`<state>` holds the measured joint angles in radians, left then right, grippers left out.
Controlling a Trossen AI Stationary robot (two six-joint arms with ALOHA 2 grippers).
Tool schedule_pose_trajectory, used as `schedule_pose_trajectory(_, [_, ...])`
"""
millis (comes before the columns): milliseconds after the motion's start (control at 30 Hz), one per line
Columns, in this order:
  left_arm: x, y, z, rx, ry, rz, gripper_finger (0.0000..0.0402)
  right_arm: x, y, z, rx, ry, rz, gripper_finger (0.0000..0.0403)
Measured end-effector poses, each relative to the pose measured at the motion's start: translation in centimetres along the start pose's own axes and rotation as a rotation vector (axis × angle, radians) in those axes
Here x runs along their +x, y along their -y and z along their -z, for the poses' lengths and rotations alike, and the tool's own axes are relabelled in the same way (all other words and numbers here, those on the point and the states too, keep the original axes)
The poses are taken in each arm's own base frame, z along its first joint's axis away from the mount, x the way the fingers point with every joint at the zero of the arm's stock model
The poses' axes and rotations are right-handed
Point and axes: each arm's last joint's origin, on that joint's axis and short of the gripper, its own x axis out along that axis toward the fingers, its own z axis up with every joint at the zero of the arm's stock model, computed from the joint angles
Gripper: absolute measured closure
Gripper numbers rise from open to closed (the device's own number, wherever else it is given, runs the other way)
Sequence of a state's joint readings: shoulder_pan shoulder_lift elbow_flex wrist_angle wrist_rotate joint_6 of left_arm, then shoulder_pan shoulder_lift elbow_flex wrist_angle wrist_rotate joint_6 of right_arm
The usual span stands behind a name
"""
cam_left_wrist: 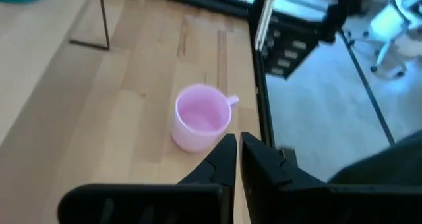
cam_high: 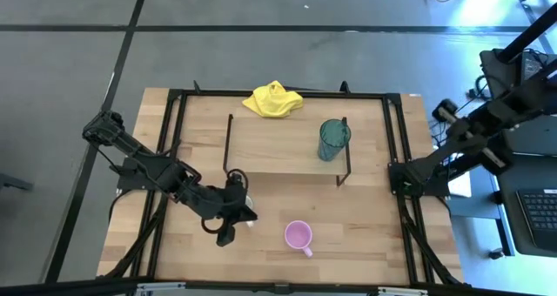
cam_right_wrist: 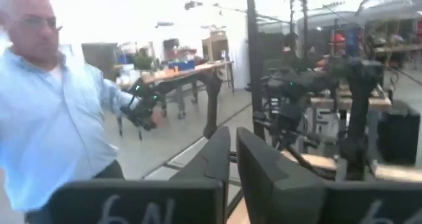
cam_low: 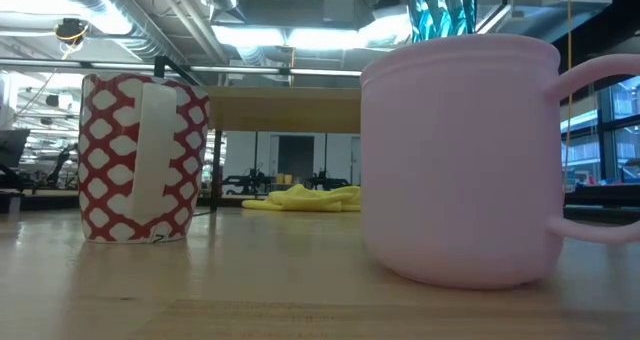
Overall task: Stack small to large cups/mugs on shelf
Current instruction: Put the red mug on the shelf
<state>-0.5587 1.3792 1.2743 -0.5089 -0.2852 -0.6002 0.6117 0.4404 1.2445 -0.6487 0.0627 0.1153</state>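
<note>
Your table [cam_high: 365,218]: pink mug [cam_high: 298,236] near left tool [cam_high: 228,235], which is clenched, empty. Green cup [cam_high: 333,138] on shelf [cam_high: 278,144]. Right tool [cam_right_wrist: 232,159] clenched, off table.

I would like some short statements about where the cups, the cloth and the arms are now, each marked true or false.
1. The teal cup stands on the shelf. True.
2. The pink mug stands on the shelf. False: it is on the table, in front of the shelf.
3. The yellow cloth lies inside the pink mug. False: it lies at the table's far edge.
4. The left tool is near the patterned mug. True.
5. The right tool holds the teal cup. False: it is off the table.
</note>
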Motion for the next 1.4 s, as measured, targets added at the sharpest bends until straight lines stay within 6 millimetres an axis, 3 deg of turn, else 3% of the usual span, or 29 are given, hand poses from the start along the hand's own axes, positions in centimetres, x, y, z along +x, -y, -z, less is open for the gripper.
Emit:
schedule_pose_trajectory(100, [-0.1,-0.6,1.0,0.029,-0.124,-0.033,0.0388,-0.1,0.4,3.1,0.069,0.006,0.006,0.0373])
schedule_pose_trajectory(400, [-0.6,-2.3,2.9,0.124,-0.419,-0.072,0.0388,2.2,1.3,11.3,0.236,-0.075,0.049,0.0373])
schedule_pose_trajectory(600, [-0.8,-3.8,3.2,0.212,-0.542,-0.088,0.0388,3.6,1.6,14.3,0.188,0.038,0.042,0.0373])
schedule_pose_trajectory(733, [-0.4,-4.6,3.1,0.262,-0.564,-0.048,0.0388,3.4,2.1,16.0,0.177,0.088,0.136,0.0373])
schedule_pose_trajectory(967, [1.4,-6.9,5.2,0.307,-0.648,0.017,0.0388,2.3,2.3,17.2,0.143,0.211,0.138,0.0373])
schedule_pose_trajectory(1400, [3.4,-8.1,8.1,0.334,-0.629,0.094,0.0388,2.3,2.6,17.5,0.073,0.193,0.233,0.0373])
